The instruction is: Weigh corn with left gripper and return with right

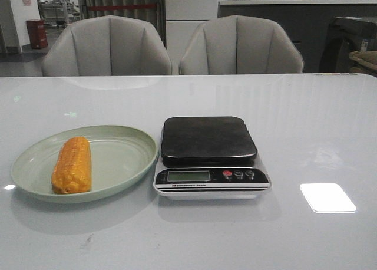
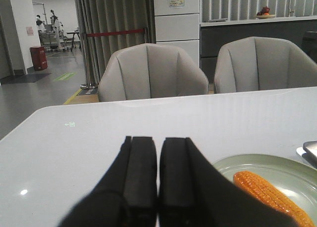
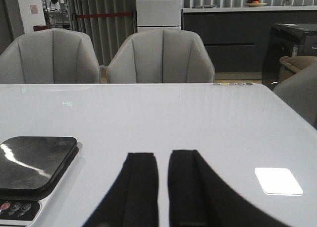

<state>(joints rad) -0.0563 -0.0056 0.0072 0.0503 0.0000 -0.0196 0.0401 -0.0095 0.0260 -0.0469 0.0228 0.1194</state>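
Observation:
The orange-yellow corn (image 1: 72, 165) lies lengthwise on the left side of a pale green plate (image 1: 121, 158), left of the kitchen scale (image 1: 209, 141), whose black platform is bare. No gripper shows in the front view. In the left wrist view, my left gripper (image 2: 157, 139) hovers well above the table with its black fingers almost touching and nothing between them. The corn (image 2: 270, 197) and the plate (image 2: 277, 165) lie below it, to the right. In the right wrist view, my right gripper (image 3: 163, 155) has a narrow gap between its fingers and holds nothing, with the scale (image 3: 34, 160) off to one side.
Two grey chairs (image 1: 106, 46) stand behind the far table edge. A bright light patch (image 1: 327, 197) lies on the glossy white table to the right of the scale. The scale's display and buttons (image 1: 235, 175) face the near edge.

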